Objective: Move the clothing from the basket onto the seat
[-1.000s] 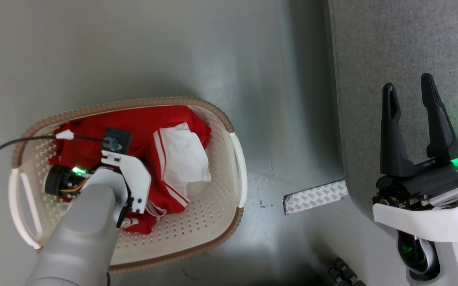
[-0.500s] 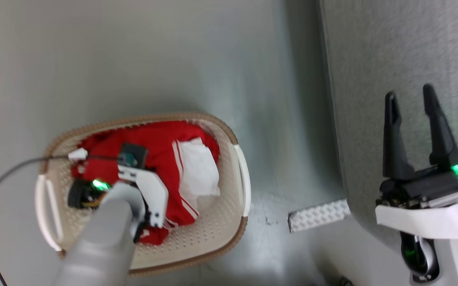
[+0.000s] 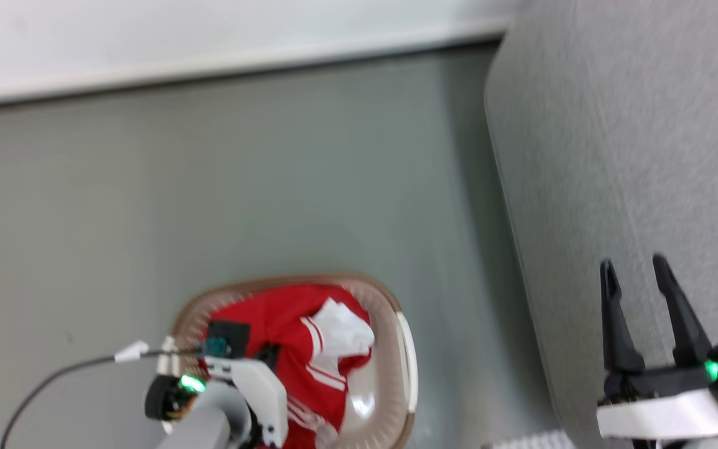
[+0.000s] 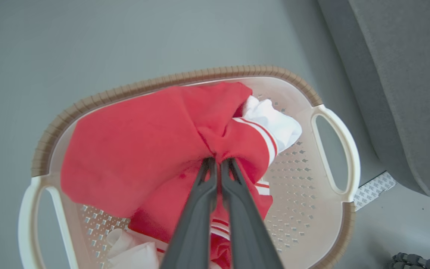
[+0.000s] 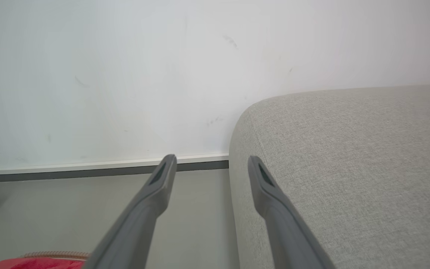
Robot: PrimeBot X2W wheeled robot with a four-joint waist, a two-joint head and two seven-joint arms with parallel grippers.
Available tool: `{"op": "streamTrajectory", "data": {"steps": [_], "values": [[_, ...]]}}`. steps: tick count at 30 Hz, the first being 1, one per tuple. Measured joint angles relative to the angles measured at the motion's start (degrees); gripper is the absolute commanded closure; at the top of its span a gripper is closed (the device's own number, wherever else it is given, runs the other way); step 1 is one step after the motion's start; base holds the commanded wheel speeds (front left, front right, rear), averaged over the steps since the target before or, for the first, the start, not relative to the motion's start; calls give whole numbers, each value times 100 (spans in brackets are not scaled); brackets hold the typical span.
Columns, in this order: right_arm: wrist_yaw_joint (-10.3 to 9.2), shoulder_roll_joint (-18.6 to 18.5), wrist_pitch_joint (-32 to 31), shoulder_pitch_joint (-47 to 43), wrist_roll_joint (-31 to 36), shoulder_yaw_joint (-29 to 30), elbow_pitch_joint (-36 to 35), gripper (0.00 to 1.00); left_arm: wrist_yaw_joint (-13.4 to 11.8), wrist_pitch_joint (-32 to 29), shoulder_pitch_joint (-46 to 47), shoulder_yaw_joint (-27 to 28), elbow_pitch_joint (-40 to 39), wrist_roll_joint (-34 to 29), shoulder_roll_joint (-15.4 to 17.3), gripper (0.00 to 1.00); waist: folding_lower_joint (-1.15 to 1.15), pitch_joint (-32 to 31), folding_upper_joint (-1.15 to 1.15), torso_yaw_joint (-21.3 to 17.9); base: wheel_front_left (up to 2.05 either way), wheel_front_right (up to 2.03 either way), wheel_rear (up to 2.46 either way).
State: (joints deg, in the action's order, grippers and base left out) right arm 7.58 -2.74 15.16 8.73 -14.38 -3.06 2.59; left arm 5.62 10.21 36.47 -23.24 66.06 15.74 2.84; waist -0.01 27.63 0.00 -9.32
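Observation:
The cream basket (image 3: 404,349) (image 4: 207,73) with its brown rim stands on the floor, left of the grey seat (image 3: 621,156) (image 4: 409,67). Inside it lies the red clothing (image 3: 281,327) (image 4: 133,142), part of it with a white panel (image 4: 274,121) and thin stripes. In the left wrist view my left gripper (image 4: 218,161) is shut on a pinched fold of the red fabric, which is drawn up into a peak at the fingertips. My right gripper (image 3: 632,263) (image 5: 211,160) is open with nothing in it, hovering over the seat's (image 5: 349,168) left edge.
A pale wall (image 3: 209,31) (image 5: 106,74) with a baseboard runs behind the grey floor (image 3: 240,174). A patterned strip of tape (image 4: 373,188) lies on the floor between basket and seat. A black cable (image 3: 53,380) trails from my left wrist.
The head camera has risen, so the basket now sits lower and smaller and the wall has come into view. The red fabric is gathered and pulled up around my left gripper.

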Motion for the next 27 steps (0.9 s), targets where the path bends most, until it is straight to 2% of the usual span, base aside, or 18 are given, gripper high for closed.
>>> {"op": "streamTrajectory", "data": {"steps": [7, 15, 21, 27], "values": [[0, -1, 0, -553, 151, 213, 238, 0, -64, 143, -747, -419, -689, 644, -1, 100, -1, -1098, 0, 255, 0, 0, 0], [0, -2, 0, -1030, 300, 365, 397, 0, -393, 258, -1436, -600, -1380, 1007, -4, 100, -2, -2155, 0, 499, 0, 0, 0], [0, -1, 0, -1269, 378, 382, 432, 0, -617, 322, -1836, -539, -1914, 1059, 22, 100, -1, -2678, 0, 636, 0, 0, 0], [0, -2, 0, -1324, 386, 381, 421, 0, -859, 392, -2114, -361, -2625, 1111, 218, 100, -1, -2892, 0, 708, 0, 0, 0]]}}
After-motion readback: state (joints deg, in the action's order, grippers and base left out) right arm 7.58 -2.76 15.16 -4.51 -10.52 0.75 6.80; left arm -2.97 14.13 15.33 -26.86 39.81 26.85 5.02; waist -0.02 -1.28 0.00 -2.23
